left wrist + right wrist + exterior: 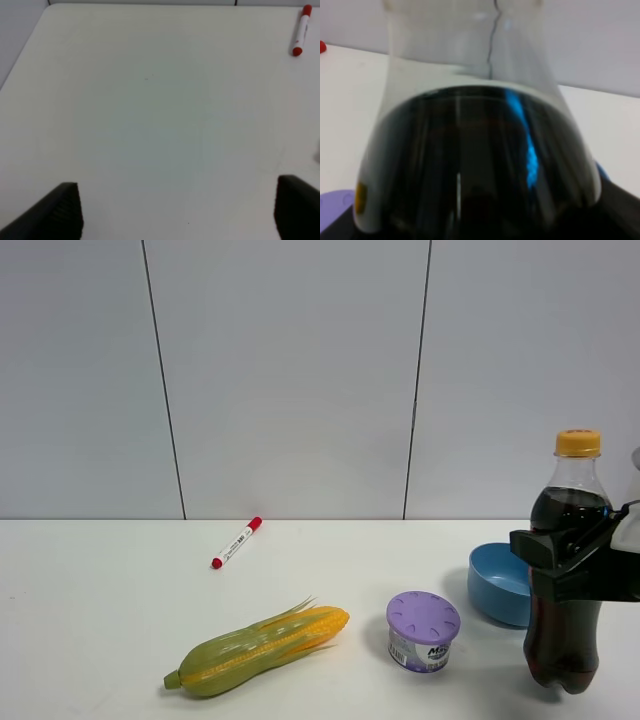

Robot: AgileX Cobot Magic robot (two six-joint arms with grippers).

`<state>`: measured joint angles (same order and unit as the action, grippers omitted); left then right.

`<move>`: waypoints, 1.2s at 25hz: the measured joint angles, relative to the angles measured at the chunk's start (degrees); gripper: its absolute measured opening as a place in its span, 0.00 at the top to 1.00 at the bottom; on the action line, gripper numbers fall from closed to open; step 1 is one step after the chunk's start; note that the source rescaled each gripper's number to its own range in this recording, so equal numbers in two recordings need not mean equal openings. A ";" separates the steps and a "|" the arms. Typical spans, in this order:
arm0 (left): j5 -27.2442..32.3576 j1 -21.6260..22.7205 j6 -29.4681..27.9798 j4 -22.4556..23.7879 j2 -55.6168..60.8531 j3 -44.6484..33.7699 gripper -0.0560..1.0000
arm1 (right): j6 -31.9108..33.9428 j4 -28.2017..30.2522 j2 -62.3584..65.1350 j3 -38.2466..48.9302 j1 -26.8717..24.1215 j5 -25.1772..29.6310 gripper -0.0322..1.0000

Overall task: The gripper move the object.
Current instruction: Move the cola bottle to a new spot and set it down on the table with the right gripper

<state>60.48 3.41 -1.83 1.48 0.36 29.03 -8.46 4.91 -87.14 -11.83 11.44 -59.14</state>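
Exterior high view — right gripper [562, 554] clamps bottle [570, 508], covering its label.

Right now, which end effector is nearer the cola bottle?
Right. The right end effector grips the cola bottle at its middle; the left end effector hangs open over the table, with only the marker in its view.

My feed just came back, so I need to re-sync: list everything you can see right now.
cola bottle: 1, dark liquid, yellow-orange cap, upright at front right
bowl: 1, blue, just left of and behind the bottle
can: 1, purple lid, front, left of the bowl
corn cob: 1, green-yellow, lying front centre-left
marker: 1, white, red cap, lying further back
table: 1, white
right gripper: 1, black, closed on the bottle
left gripper: 1, black, open over bare table
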 joint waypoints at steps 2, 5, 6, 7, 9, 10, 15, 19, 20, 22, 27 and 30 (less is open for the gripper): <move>0.00 0.00 0.00 0.00 0.00 0.00 0.00 | 0.00 0.00 0.00 0.00 0.00 0.00 0.97; 0.00 0.00 0.00 0.00 0.00 0.00 0.00 | 0.00 0.00 -1.38 -0.04 0.00 -0.51 0.97; 0.00 0.00 0.00 0.00 0.00 0.00 0.00 | 0.00 0.00 -2.43 -0.06 0.00 -0.94 0.97; 0.00 0.00 0.00 0.00 0.00 0.00 0.00 | 0.00 0.00 -3.59 -0.06 0.00 -1.59 0.97; 0.00 0.00 0.00 0.00 0.00 0.00 0.00 | 0.00 0.00 -5.48 -0.11 0.00 -4.52 0.97; 0.00 0.00 0.00 0.00 0.00 0.00 0.00 | 0.00 0.00 -6.42 -0.11 0.00 -5.99 0.97; 0.00 0.00 0.00 0.00 0.00 0.00 0.00 | -0.06 0.98 -7.99 0.76 0.00 -9.29 0.97; 0.00 0.00 0.00 0.00 0.00 0.00 0.00 | -0.12 0.98 -7.88 3.15 0.00 -11.60 0.97; 0.00 0.00 0.00 0.00 0.00 0.00 0.00 | -0.12 0.98 -7.88 3.60 0.00 -12.21 0.96; 0.00 0.00 0.00 0.00 0.00 0.00 0.00 | -0.12 0.98 -7.88 4.21 0.00 -11.59 0.88; 0.00 0.00 0.00 0.00 0.00 0.00 0.00 | 0.01 0.91 -7.88 4.63 0.00 -10.60 0.55; 0.00 0.00 0.00 0.00 0.00 0.00 0.00 | 0.06 0.79 -7.88 4.92 0.00 -10.60 0.51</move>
<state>60.48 3.41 -1.83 1.48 0.36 29.03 -8.40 5.70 -95.02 -6.91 11.44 -69.74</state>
